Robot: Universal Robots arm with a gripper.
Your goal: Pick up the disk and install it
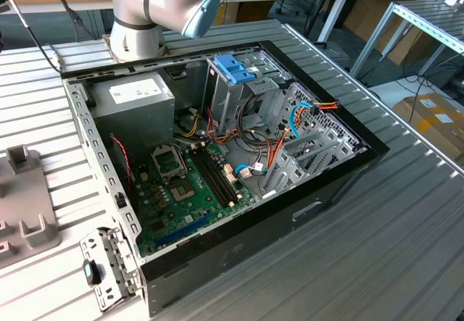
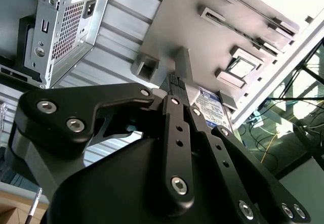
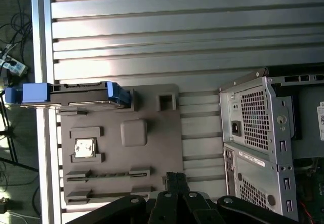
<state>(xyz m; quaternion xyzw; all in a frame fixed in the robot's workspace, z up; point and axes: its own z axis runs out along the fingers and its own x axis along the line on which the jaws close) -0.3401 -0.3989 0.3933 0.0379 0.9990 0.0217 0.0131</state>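
Gripper (image 3: 174, 179) is pinched fully closed with nothing in it. It hangs over about the middle of the tray (image 3: 152, 133), toward the case. The tray lies on the table (image 3: 177, 32) just beside the case (image 3: 258, 128), on the exterior view's left of it.

The disk (image 3: 81, 96) stands on its long edge in a slot at one end of the tray, well apart from the gripper and right by the table's edge. One blue end looks like it pokes out past that edge.

I read the step in hand as the reach for the disk. I'd open the jaws wide first and line them up across the thin dark body, between the blue ends. Then come straight down so it doesn't tip in its slot.

Room looks fine. There's bare ribbed table on one side of the disk and only low tray pockets on the other. The things to mind are the table's edge and the case, which stands taller than the tray.
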